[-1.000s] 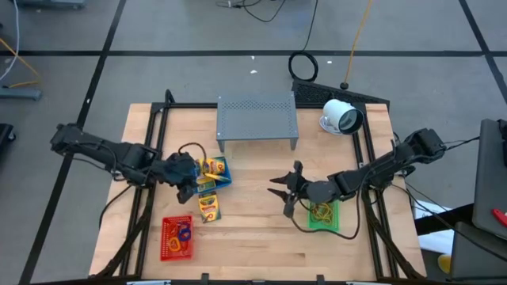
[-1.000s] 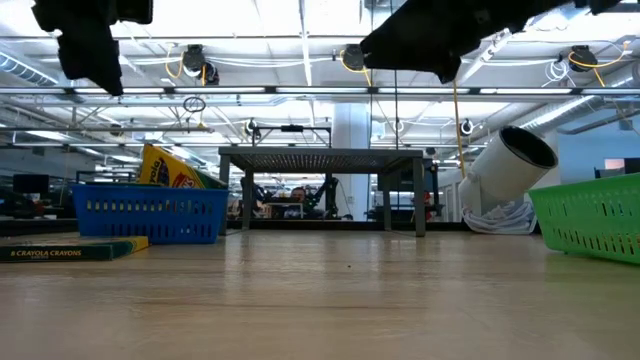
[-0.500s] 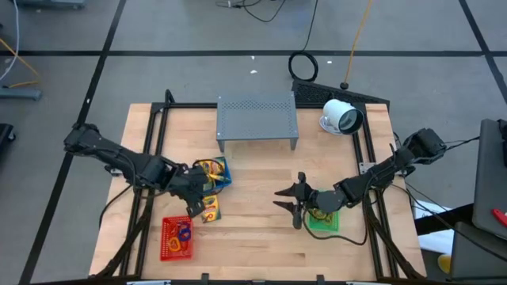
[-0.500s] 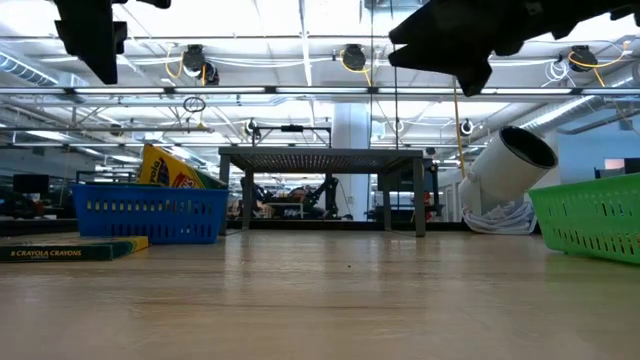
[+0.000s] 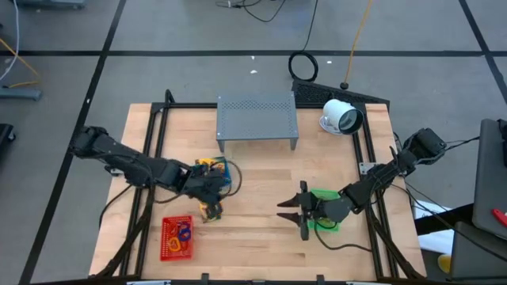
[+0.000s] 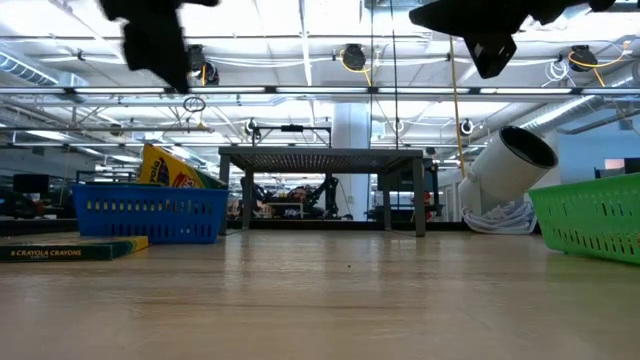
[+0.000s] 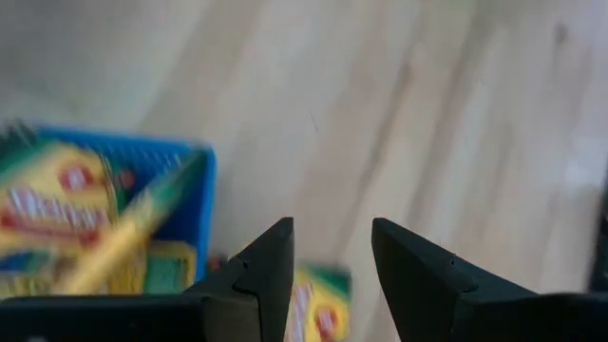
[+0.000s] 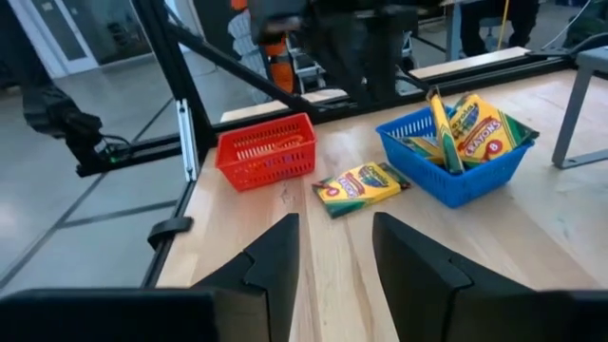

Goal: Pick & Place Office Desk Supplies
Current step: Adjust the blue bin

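A blue basket (image 5: 219, 169) holding yellow crayon packs (image 8: 467, 112) stands left of the table's middle; it also shows in the low view (image 6: 150, 212). One crayon pack (image 5: 210, 210) lies flat on the wood just near of it. A red basket (image 5: 176, 237) with scissors sits at the near left. A green basket (image 5: 326, 215) sits at the near right, partly under my right arm. My left gripper (image 7: 332, 237) is open and empty above the blue basket's near edge (image 5: 214, 188). My right gripper (image 8: 334, 233) is open and empty, above the wood just left of the green basket (image 5: 291, 215).
A grey perforated stand (image 5: 257, 120) stands at the far middle, a white round device (image 5: 341, 117) at the far right. Black frame rails (image 5: 155, 142) run along both table sides. Bare wood (image 5: 257, 190) lies between the two grippers.
My left gripper has gone toward the table's right and near edges, from left of the blue basket to above its near edge. My right gripper has gone toward the near edge, beside the green basket. Both have stayed open and empty.
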Robot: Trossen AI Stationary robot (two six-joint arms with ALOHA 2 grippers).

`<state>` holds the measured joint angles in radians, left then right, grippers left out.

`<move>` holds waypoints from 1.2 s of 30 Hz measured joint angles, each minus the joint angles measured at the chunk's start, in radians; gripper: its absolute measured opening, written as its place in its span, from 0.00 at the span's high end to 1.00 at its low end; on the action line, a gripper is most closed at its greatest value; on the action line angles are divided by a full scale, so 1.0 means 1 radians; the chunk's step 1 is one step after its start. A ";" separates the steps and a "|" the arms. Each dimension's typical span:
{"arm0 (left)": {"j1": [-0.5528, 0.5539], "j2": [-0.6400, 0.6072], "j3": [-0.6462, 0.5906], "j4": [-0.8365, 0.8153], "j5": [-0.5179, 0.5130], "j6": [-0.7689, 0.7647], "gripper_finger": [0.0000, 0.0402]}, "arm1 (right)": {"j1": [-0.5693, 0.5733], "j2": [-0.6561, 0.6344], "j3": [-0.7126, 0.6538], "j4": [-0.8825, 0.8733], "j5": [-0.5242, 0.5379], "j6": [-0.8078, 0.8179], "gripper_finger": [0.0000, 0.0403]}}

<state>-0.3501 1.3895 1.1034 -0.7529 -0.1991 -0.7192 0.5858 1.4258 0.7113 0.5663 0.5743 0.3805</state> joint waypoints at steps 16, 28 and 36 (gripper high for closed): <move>0.228 0.183 0.000 0.163 -0.011 0.305 0.62 | 0.000 0.000 0.000 0.036 0.000 0.000 0.74; 0.262 0.355 0.000 0.227 -0.011 0.432 0.62 | 0.005 0.000 0.000 0.035 -0.002 -0.001 0.74; 0.262 0.376 0.000 0.183 -0.046 0.452 0.62 | 0.005 0.000 0.000 0.035 -0.003 -0.002 0.75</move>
<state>-0.0879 1.7653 1.1030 -0.5700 -0.2451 -0.2674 0.5911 1.4258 0.7113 0.6014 0.5713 0.3787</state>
